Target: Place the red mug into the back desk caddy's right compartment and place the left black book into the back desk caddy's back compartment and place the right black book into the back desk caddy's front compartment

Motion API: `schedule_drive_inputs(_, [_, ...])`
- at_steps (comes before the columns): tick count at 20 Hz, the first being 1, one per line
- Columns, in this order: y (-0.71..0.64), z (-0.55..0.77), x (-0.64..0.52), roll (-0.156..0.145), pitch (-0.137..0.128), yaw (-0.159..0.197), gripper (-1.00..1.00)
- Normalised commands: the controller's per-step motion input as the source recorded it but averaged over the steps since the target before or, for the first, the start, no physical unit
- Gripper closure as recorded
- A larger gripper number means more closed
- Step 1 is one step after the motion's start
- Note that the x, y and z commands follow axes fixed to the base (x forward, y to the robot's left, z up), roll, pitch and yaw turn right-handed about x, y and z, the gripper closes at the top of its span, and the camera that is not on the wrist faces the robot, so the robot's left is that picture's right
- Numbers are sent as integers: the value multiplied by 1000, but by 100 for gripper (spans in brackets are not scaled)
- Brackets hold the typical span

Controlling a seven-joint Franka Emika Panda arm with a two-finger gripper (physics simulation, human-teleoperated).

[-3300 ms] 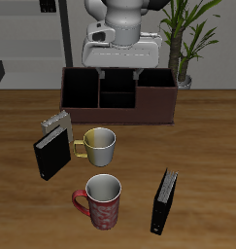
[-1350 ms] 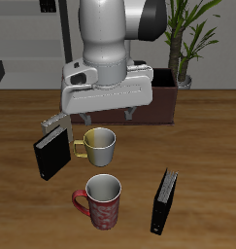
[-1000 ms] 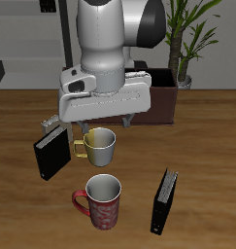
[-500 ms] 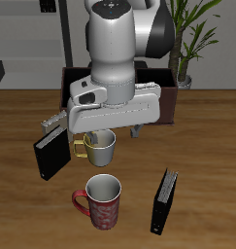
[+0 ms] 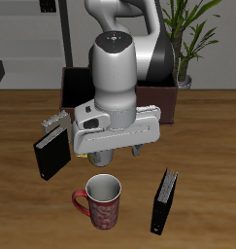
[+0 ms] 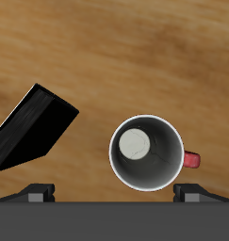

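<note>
- Red mug stands upright on the table, near the front edge, handle pointing toward the left black book's side. It sits well short of the back desk caddy.
- From the wrist camera, we're looking straight down into the red mug: white inside, red handle poking out at the side.
- The gripper hangs just behind the mug and above the table, not touching it.
- Its fingertips are spread wide with nothing between them, and in the wrist view the gripper spans wider than the mug.
- The left black book stands on edge beside the mug, close but apart. The right black book's dark cover shows in the wrist view.
- The right black book stands on the mug's other side, a little farther back; a grey patterned book is just behind the left one.
- The arm's bulk blocks the caddy's middle, so only its two ends show at the back.
- A potted plant stands behind the caddy.
</note>
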Motion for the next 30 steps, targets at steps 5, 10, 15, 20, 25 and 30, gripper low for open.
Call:
schedule_drive_inputs(5, [-13, -413, 38, -8, 22, 68, -100])
schedule_drive_inputs(10, [54, -144, -2, -4, 7, 36, -100])
schedule_drive_inputs(15, [72, -161, 47, 5, 17, 4, -100])
schedule_drive_inputs(20, [115, -293, 40, 12, 31, 4, -100])
schedule_drive_inputs(25, [33, -227, 56, -34, 17, 0, -100])
schedule_drive_inputs(30, [-3, -75, 20, 14, 22, -23, 100])
